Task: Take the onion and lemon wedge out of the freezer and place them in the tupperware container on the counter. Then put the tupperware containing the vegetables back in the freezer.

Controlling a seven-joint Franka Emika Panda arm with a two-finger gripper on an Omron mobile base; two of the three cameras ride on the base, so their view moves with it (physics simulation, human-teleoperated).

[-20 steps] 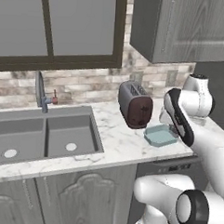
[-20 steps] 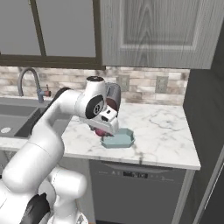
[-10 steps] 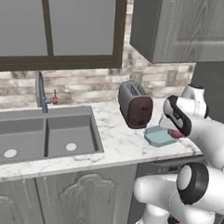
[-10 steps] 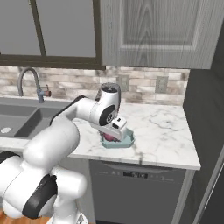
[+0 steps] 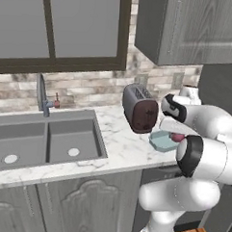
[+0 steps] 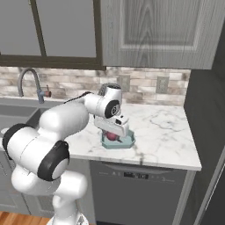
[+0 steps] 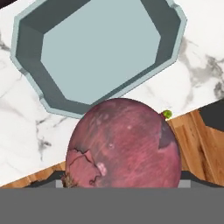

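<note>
The white marble desk point(image 6: 162, 132) runs along the brick wall, with a double sink point(image 5: 44, 140) sunk into its left part and a curved faucet point(image 5: 42, 94) behind it. Grey wall cabinets point(image 6: 145, 30) hang above. At the right end of the desk stands the tall dark freezer point(image 6: 206, 132).

The white robot arm point(image 6: 66, 118) bends forward from the base and reaches down over the front edge of the desk. A dark red toaster point(image 5: 140, 108) sits near the back of the desk, just to the left of where the arm works.

The tupperware container point(image 7: 98, 52), a shallow pale teal tray with angled corners, rests close to the front edge of the desk, and its inside looks bare in the hand view.

The hand point(image 6: 115, 132) hangs right over the tray's near rim, its fingers spread wide around the onion point(image 7: 124, 142), grasping it. The onion is a smooth red-purple ball with a torn patch of skin, held above the near edge of the tray and the desk's front edge.
</note>
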